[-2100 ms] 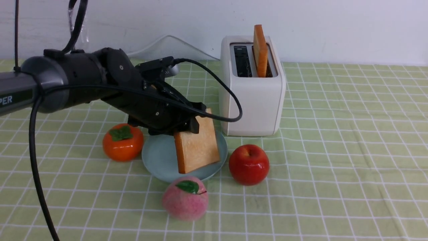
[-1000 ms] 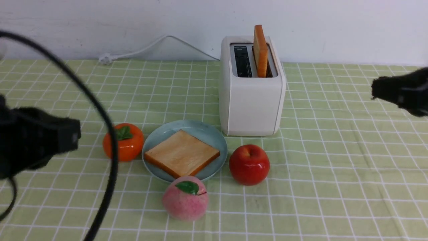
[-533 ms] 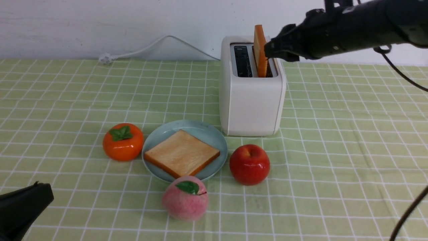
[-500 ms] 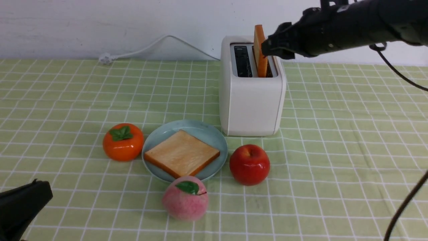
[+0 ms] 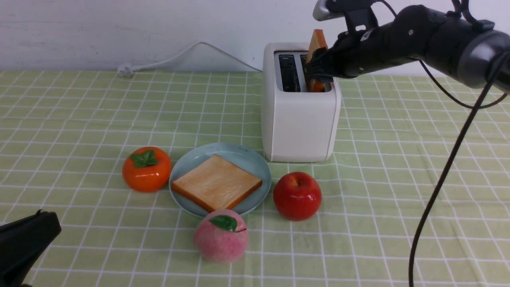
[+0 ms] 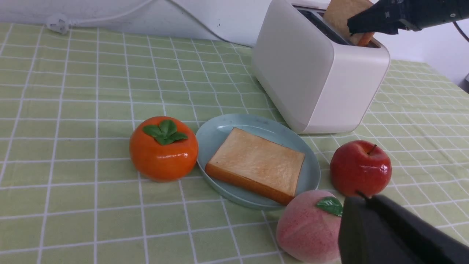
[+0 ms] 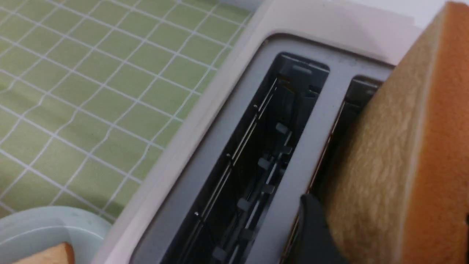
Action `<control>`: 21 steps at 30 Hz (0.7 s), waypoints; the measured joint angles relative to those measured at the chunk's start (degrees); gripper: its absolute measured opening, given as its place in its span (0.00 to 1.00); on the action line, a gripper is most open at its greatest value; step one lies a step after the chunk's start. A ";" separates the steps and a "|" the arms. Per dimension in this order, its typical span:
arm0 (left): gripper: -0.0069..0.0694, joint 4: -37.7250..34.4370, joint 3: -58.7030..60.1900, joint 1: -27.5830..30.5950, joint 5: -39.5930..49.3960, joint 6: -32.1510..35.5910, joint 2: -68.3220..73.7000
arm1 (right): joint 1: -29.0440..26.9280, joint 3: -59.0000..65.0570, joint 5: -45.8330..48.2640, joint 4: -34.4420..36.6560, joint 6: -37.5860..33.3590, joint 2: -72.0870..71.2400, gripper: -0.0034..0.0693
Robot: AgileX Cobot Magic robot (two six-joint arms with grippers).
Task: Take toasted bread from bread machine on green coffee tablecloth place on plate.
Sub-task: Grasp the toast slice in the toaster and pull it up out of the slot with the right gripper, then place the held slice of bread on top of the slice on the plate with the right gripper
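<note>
**Toast number two now between the right jaws**

Two things have changed in the last moments. The left gripper (image 5: 24, 243) has let go of the first slice (image 5: 217, 187) and has gone back to the near left corner of the green coffee tablecloth (image 5: 398, 179), with its jaws closed and nothing in them. That slice lies flat on the plate (image 5: 187, 175), between the persimmon (image 5: 146, 169), the peach (image 5: 220, 236) and the apple (image 5: 297, 196).

Meanwhile the right gripper (image 5: 314, 71) has come in from the right, and now it is over the bread machine (image 5: 299, 119). Its jaws stand on both sides of the second slice (image 5: 317, 40), which is in the right slot. This slice stood straight a moment ago; now its top leans to the right, so you can judge that the gripper has touched it.

In the right wrist view one finger (image 7: 315, 227) lies against the pale face of the slice. The other one is almost out of the picture, so whether the jaws already press firmly I cannot tell.

For the task this means half is done. The left slot is empty, and the remaining work is a clean lift — then you must put the slice on a plate that the first one nearly fills.
</note>
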 joint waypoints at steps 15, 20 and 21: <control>0.07 0.00 0.00 0.00 0.00 0.00 0.00 | 0.10 -2.42 -0.25 4.13 0.17 -5.48 0.21; 0.07 0.00 0.00 0.00 -0.09 0.00 0.00 | 0.10 -3.67 9.50 11.09 0.17 -14.87 0.21; 0.07 0.00 0.00 0.00 -0.10 0.00 0.00 | 0.41 -3.90 13.67 13.35 0.17 -16.13 0.21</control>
